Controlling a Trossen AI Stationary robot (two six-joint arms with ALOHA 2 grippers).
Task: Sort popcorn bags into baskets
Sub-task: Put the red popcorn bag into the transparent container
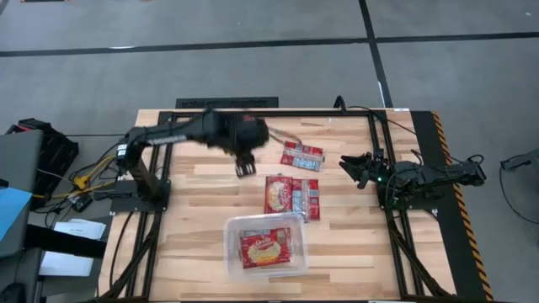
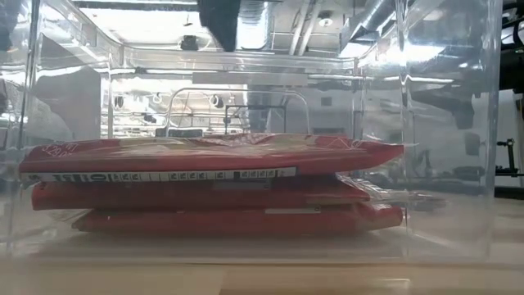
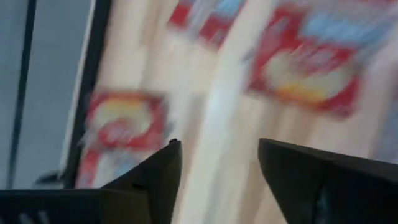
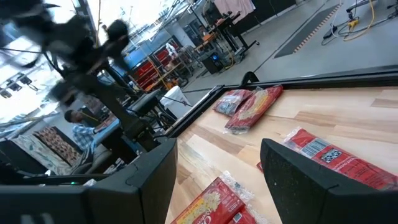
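The clear bin (image 1: pixel 231 249) stands near the table's near edge and holds a flat stack of three red popcorn bags (image 2: pixel 213 176). The top one (image 1: pixel 266 250) shows a yellow popcorn picture. Two more bags (image 1: pixel 292 195) lie flat side by side on the wood just beyond the bin. Another bag (image 1: pixel 301 156) lies farther back. My left gripper (image 1: pixel 246 167) hangs open and empty above bare wood, left of the loose bags. Its wrist view shows open fingers (image 3: pixel 217 149) over the blurred bags. My right gripper (image 1: pixel 352 171) waits open at the table's right (image 4: pixel 217 149).
Black frame rails (image 1: pixel 377 143) run along the far and right sides of the table. Yellow-black tape (image 1: pixel 446 160) marks the right edge. Cables and boxes (image 1: pixel 50 168) lie off the left edge. A person (image 4: pixel 81 134) sits in the room beyond.
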